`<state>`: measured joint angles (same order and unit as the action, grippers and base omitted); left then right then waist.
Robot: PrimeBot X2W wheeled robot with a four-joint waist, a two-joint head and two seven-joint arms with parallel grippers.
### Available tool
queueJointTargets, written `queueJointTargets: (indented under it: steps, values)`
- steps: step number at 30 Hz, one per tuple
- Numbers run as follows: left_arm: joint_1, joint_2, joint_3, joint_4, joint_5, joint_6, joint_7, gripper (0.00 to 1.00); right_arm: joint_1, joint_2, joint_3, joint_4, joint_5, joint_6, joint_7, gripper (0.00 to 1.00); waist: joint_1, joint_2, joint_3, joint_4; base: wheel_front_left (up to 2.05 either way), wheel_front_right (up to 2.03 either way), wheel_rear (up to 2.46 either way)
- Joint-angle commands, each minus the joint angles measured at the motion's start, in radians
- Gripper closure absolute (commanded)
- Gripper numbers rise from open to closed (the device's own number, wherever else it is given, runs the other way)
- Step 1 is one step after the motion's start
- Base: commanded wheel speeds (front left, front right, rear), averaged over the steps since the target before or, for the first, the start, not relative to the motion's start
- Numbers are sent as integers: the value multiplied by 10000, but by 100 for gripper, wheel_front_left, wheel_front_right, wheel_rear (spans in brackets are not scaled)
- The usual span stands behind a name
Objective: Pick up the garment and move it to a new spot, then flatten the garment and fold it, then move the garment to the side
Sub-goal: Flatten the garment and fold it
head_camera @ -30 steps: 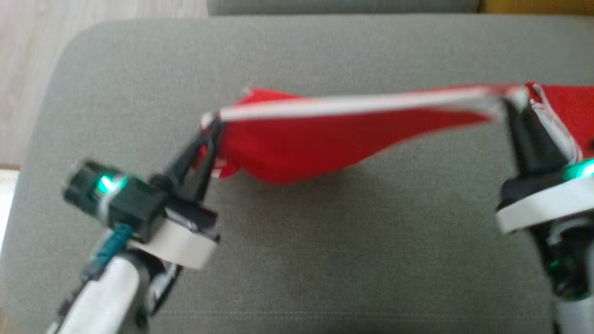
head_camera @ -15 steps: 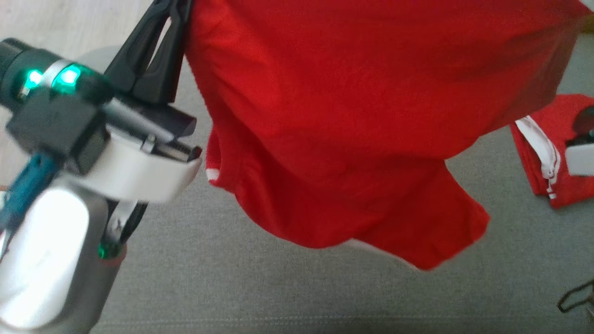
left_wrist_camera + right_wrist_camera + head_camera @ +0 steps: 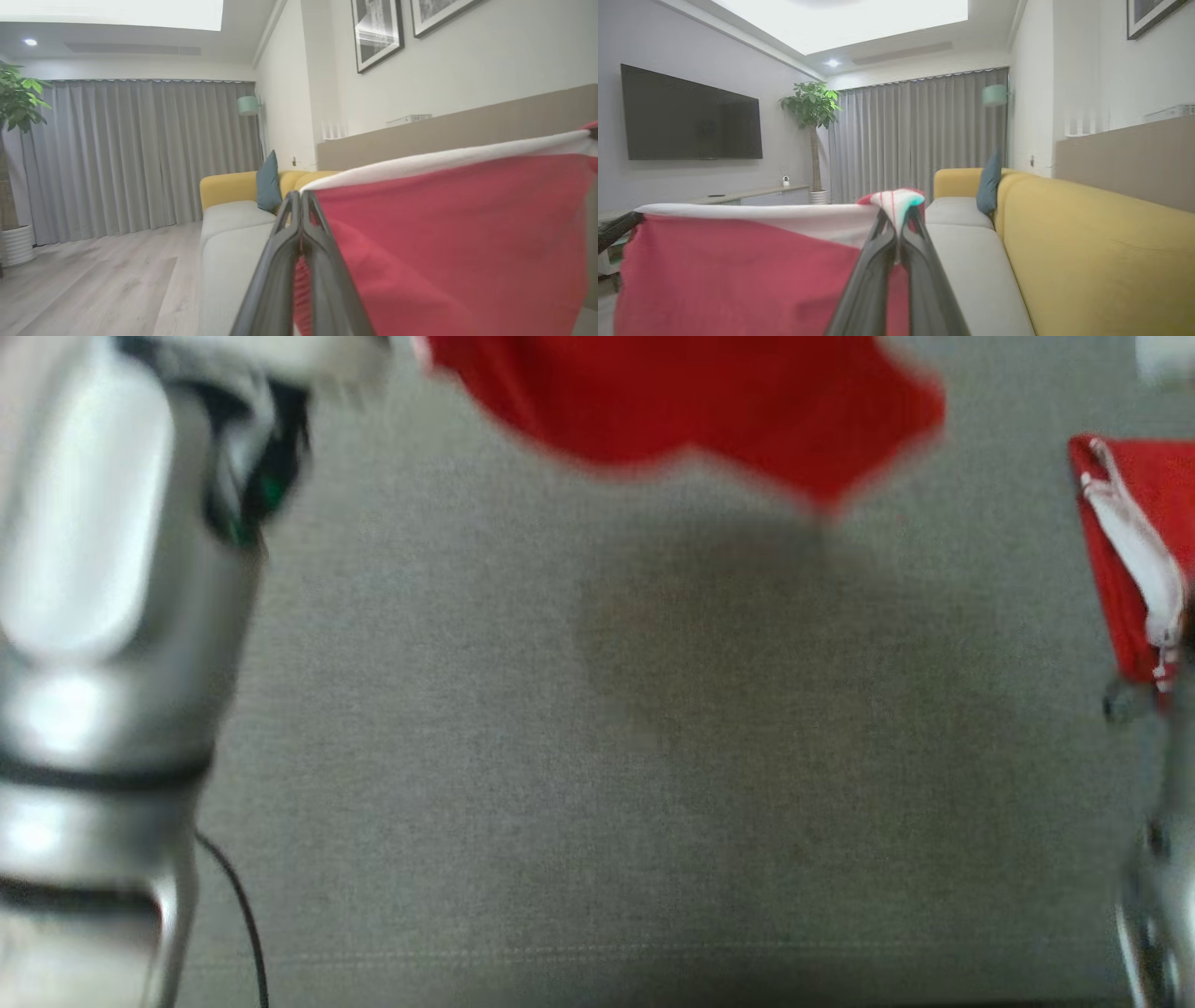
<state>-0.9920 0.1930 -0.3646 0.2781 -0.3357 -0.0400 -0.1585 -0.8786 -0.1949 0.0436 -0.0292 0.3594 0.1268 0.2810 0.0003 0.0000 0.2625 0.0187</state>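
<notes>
The garment point(image 3: 709, 406) is red with a white band along its top edge, and it hangs stretched between my two grippers above the grey cushion point(image 3: 597, 756). Its lower hem dangles at the top of the head view. In the left wrist view my left gripper point(image 3: 301, 198) is shut on one end of the white band, the red garment point(image 3: 458, 242) spreading right. In the right wrist view my right gripper point(image 3: 896, 217) is shut on the other end, the garment point(image 3: 738, 275) spreading left. My pale left forearm point(image 3: 103, 644) fills the head view's left side.
Another red piece with a white zipper point(image 3: 1134, 569) lies at the cushion's right edge. A yellow sofa back point(image 3: 1092, 242) with a blue pillow point(image 3: 989, 184) runs behind. A potted plant point(image 3: 812, 112), a wall television point(image 3: 691, 116) and grey curtains point(image 3: 140, 154) stand beyond.
Both grippers have raised the garment from just above the cushion to well above it, so that just its hem hangs in the head view. The head view has shifted as well.
</notes>
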Motion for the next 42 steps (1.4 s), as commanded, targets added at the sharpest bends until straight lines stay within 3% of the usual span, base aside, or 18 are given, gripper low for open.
queueJointTargets:
  steps: [1,6,12,19,22,28,35,42]
  values:
    - [-635,309,490,-41,10,-24,-170,100,-457,209,218,-83,40,39,-133,100,-3,0,244,-148,0,0,0]
    - [-2127,30,574,3147,136,-296,-918,100,-2417,832,1162,3131,222,39,-1666,100,-3,0,579,-503,0,0,0]
    - [-2164,-395,806,5809,-36,-556,-1026,100,-3227,1314,2328,6834,826,39,-2966,100,-3,0,1250,-737,0,0,0]
    - [-1401,-1005,766,7497,-113,-754,-1030,100,-2746,1439,3679,9133,2012,39,-3829,100,-3,0,1928,-602,0,0,0]
    - [-1063,-1142,584,8118,-9,-765,-1031,100,-2218,1442,4229,9364,2523,39,-4170,100,-3,0,1958,-539,0,0,0]
    - [-5,-1239,807,7636,-38,-682,-1032,100,-698,876,5027,8980,3158,39,-4817,100,-3,0,1639,-524,0,0,0]
    - [3224,-973,787,4947,511,-719,-1032,100,2647,-236,5231,6678,3489,39,-5219,100,-3,0,549,-610,0,0,0]
    - [6152,-499,674,2659,680,-599,-1002,100,5817,-767,3983,4485,3169,39,-4749,100,-3,0,-332,-578,0,0,0]
